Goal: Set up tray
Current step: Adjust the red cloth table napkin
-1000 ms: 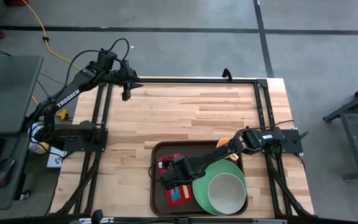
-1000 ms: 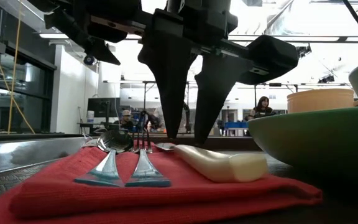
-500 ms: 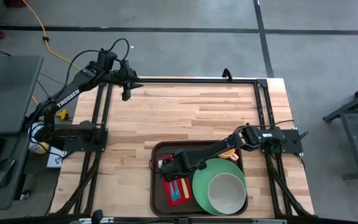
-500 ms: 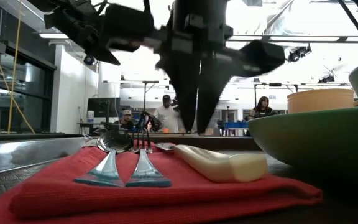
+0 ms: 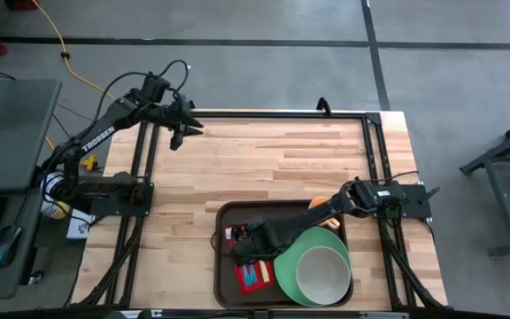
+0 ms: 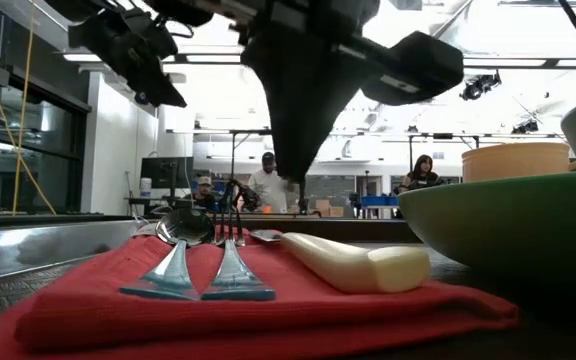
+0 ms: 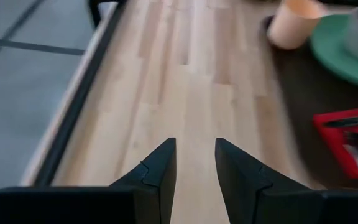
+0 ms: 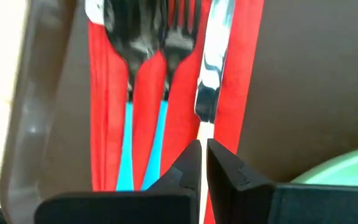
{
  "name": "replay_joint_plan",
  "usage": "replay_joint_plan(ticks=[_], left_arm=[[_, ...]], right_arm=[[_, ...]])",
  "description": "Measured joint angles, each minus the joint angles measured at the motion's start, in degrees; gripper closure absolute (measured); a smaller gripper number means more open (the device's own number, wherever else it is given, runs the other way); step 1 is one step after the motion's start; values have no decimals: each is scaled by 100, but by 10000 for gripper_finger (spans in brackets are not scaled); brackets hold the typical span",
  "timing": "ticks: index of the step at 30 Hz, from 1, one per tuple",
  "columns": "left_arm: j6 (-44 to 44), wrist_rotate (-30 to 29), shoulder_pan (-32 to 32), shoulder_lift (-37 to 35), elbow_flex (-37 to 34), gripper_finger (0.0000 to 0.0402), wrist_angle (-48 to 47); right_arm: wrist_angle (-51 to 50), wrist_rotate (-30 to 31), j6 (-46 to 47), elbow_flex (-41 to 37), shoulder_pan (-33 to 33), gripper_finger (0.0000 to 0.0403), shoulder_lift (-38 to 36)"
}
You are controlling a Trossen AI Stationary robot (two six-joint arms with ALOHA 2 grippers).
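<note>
Black right tool (image 8: 202, 163), fingers (image 8: 229, 171) pressed together with only a hairline slit between, gripping nothing, poised above the red napkin (image 8: 244, 68) in the tray's left part. Directly under the tips, a knife (image 8: 211, 68) with a pale handle; just beside it a fork (image 8: 178, 37) and a spoon (image 8: 124, 31), both with blue handles, all three side by side along the napkin. Seen from table height: same tool (image 6: 293, 190) hanging clear over the cutlery, blue-handled spoon (image 6: 173, 255) and fork (image 6: 233, 262) left of the cream knife handle (image 6: 353, 265), red cloth (image 6: 268, 310) folded beneath. Beyond the napkin, a round green plate (image 5: 283, 264) carrying a grey-green bowl (image 5: 323, 273), filling the tray's right part; an orange-tan cup (image 5: 324, 213) at the far right corner. Dark brown tray (image 5: 222, 270) itself flat on the near edge of the light wooden worktop (image 5: 273, 159), right of centre, with a raised rim. From above, right arm stretched leftward across the tray, tool (image 5: 237, 237) over the napkin's far end. Left tool (image 7: 192, 165) far off, raised over the worktop's far left corner, fingers (image 7: 160, 171) parted by a narrow gap, empty; same tool (image 5: 177, 133) well apart from the tray. People standing in the room behind, in the low view.
</note>
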Motion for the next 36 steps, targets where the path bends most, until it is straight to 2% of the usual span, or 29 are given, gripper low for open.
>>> replay_joint_plan(ticks=[5, 18, 36], left_arm=[[22, 342, -25, 139, 0, 261, -193], [39, 371, -303, 175, 0, 261, -403], [49, 413, -302, 116, 0, 261, -566]], right_arm=[[-63, 316, -165, 0, -70, 403, -64], [-338, 135, -1746, -2, -964, 402, -62], [-54, -188, -2140, -15, -1043, 402, 232]])
